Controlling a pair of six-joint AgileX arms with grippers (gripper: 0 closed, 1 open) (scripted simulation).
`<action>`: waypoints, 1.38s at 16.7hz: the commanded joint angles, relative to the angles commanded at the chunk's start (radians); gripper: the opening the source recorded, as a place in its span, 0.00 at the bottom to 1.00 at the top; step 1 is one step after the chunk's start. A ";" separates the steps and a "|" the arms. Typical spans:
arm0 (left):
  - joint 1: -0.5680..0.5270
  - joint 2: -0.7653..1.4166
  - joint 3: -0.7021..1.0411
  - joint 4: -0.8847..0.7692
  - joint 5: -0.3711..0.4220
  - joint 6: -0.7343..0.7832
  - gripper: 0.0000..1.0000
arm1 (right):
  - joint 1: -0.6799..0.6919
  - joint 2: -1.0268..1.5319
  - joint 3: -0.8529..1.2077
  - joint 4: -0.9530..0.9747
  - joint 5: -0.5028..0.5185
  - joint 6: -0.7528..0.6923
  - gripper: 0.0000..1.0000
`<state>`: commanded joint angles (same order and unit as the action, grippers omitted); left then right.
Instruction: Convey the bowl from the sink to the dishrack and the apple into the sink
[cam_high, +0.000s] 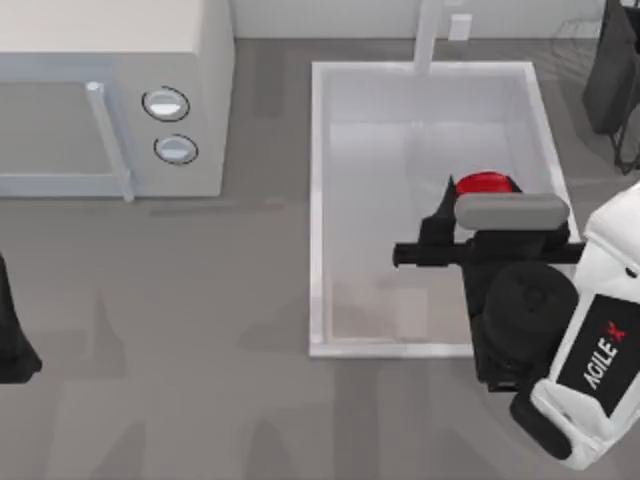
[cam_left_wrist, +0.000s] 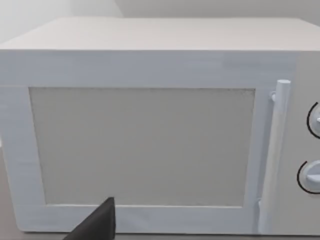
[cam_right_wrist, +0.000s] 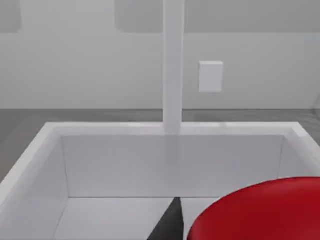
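Note:
A glossy red apple (cam_high: 485, 183) hangs over the right half of the white sink (cam_high: 318, 200), and my right gripper (cam_high: 466, 200) is shut on it. In the right wrist view the apple (cam_right_wrist: 260, 212) looms large and close, with one dark finger (cam_right_wrist: 170, 222) against its side and the sink's floor and far wall (cam_right_wrist: 170, 165) below and behind it. The faucet post (cam_right_wrist: 173, 65) rises at the sink's far rim. Thin dark wires of the dishrack (cam_high: 578, 42) show at the back right corner. The bowl is out of view. My left gripper (cam_high: 15, 340) is parked at the table's left edge.
A white microwave (cam_high: 110, 90) with two round knobs (cam_high: 166, 103) stands at the back left; the left wrist view faces its door (cam_left_wrist: 145, 145) and handle (cam_left_wrist: 277, 150). A dark object (cam_high: 612, 70) stands at the far right by the rack.

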<state>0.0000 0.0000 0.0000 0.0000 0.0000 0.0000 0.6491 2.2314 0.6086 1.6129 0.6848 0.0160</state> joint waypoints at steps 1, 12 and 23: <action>0.000 0.000 0.000 0.000 0.000 0.000 1.00 | 0.000 0.000 0.000 0.000 0.000 0.000 0.75; 0.000 0.000 0.000 0.000 0.000 0.000 1.00 | 0.000 0.000 0.000 0.000 0.000 0.000 1.00; 0.000 0.000 0.000 0.000 0.000 0.000 1.00 | -0.208 -0.397 -0.189 -0.410 -0.099 0.018 1.00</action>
<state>0.0000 0.0000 0.0000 0.0000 0.0000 0.0000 0.4410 1.8343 0.4193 1.2031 0.5857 0.0340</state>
